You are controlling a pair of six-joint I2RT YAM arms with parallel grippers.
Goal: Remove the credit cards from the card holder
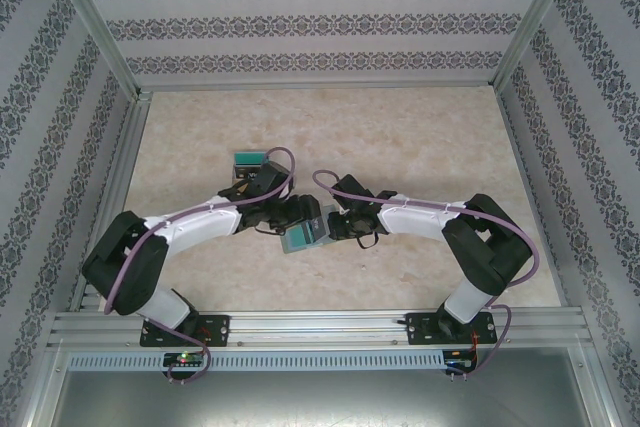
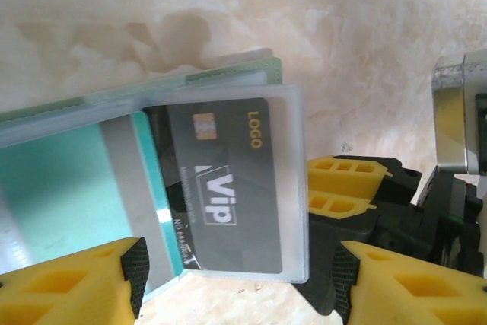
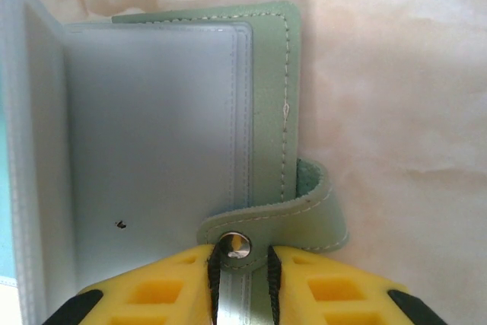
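Note:
The grey-green card holder (image 1: pixel 301 239) lies open between both arms at mid-table. My right gripper (image 3: pixel 240 264) is partly open at its snap tab (image 3: pixel 304 218), beside the green cover (image 3: pixel 268 74) and an empty clear pocket (image 3: pixel 152 135). In the left wrist view a dark VIP credit card (image 2: pixel 228 180) sits inside a clear sleeve (image 2: pixel 295 188), with a teal card (image 2: pixel 61 195) in the sleeve behind it. My left gripper (image 2: pixel 240 279) stands open, its pads on either side of the sleeve's lower edge, with a gap at the right pad. Another teal card (image 1: pixel 248 160) lies on the table behind the left arm.
The marbled tabletop (image 1: pixel 430 137) is walled by patterned panels on three sides. An aluminium frame rail (image 1: pixel 320 327) runs along the near edge by the arm bases. The right gripper's yellow fingers (image 2: pixel 342 188) sit close beside the sleeve in the left wrist view.

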